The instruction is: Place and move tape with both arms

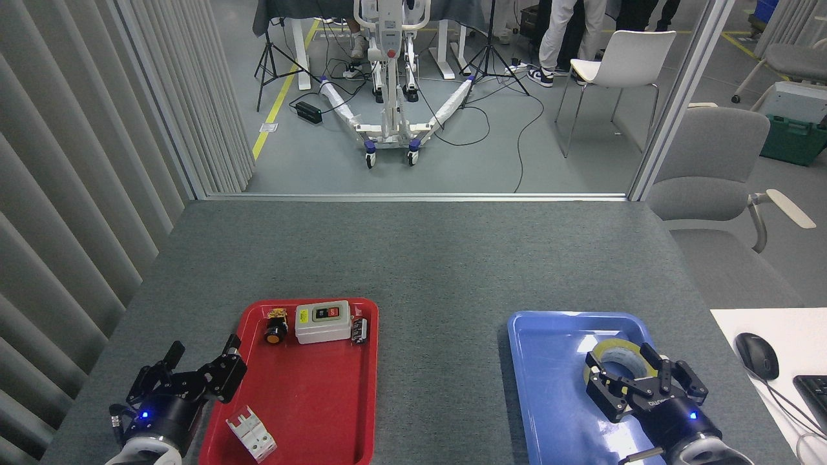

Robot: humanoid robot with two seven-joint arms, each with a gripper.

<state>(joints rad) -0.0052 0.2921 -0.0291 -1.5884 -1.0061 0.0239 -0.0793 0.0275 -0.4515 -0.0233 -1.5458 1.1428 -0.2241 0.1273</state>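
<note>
The yellow tape (617, 349) lies flat in the blue tray (549, 368), in its right half, with the hole facing up. My right gripper (623, 368) is open at the roll's near side. Its black fingers (604, 387) are spread over the roll in the view; I cannot tell whether they touch it. My left gripper (203, 354) stands open and holds nothing. It hangs over the grey table just outside the left edge of the red tray (310, 400), its blue light lit.
The red tray holds a white switch box (322, 321), a black and orange push button (274, 332), a small black part (360, 329) and a white plastic clip (252, 436). A mouse (756, 355) and keyboard (814, 387) lie on the white desk at right.
</note>
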